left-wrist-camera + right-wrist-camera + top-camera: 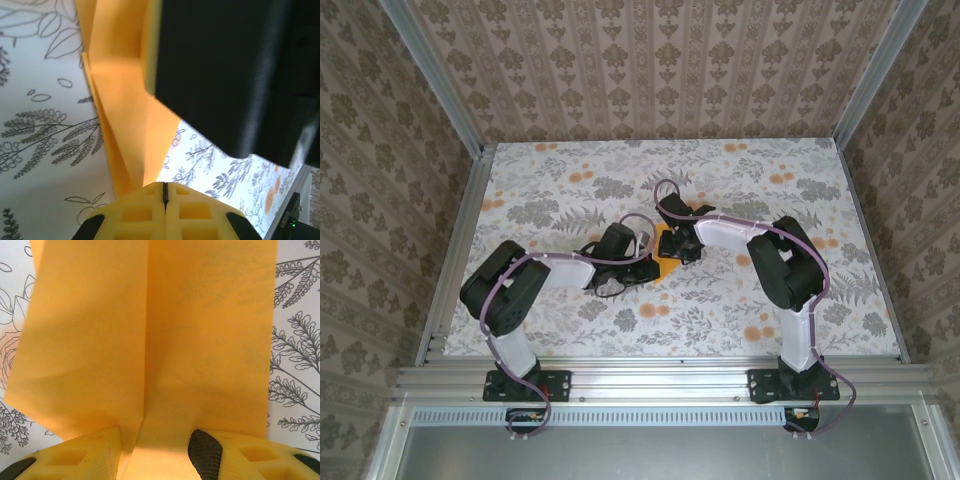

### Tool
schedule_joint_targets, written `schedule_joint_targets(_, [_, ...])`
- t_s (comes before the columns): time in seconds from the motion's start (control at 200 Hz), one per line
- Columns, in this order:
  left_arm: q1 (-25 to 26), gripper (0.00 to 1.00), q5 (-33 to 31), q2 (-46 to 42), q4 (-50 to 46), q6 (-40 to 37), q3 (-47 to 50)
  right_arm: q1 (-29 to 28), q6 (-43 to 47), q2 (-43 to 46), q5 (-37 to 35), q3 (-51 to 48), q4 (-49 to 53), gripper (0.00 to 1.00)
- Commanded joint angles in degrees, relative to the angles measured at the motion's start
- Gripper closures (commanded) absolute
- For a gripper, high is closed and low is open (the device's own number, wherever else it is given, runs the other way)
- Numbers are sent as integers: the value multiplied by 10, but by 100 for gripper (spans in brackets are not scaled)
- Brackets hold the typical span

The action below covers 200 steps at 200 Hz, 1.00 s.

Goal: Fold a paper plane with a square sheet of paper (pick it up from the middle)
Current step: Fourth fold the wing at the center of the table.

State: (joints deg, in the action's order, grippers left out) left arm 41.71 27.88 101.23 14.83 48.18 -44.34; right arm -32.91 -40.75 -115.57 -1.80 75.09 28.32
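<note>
The square sheet of paper (666, 245) is lying creased near the middle of the floral-printed surface (550, 180). From the top camera most of it is hiding beneath the two wrists meeting over it, with just a few orange corners peeking out.

The left tool (165, 189) is sitting fully closed. Its yellow fingers (135, 215) are pressing together along a thin dark seam, and the tips are touching the sheet's lower edge. Whether a layer is being nipped in that seam I cannot tell. In that view a folded flap is standing up off the surface. A large black block (225, 75), close and blurred, is covering the paper's upper right part.

The right tool (155, 442) is resting with its jaws partway apart, straddling a raised crease. The paper is running between and under the fingers, and how hard they are bearing on it is hard to make out. The frame is cutting off the sheet's top edge there.

A small green light (288, 221) is glowing at the lower right of the left wrist view, too blurred for any lettering to be read.
</note>
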Motion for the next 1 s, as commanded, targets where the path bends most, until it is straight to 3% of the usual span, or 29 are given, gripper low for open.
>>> schedule_joint_targets(0.0, [4, 96, -1, 12, -27, -8, -11, 12, -10, -112, -57, -57, 82, 50])
schedule_joint_targets(0.995, [20, 97, -40, 7, -92, -25, 32, 12, -14, -115, -63, -62, 82, 51])
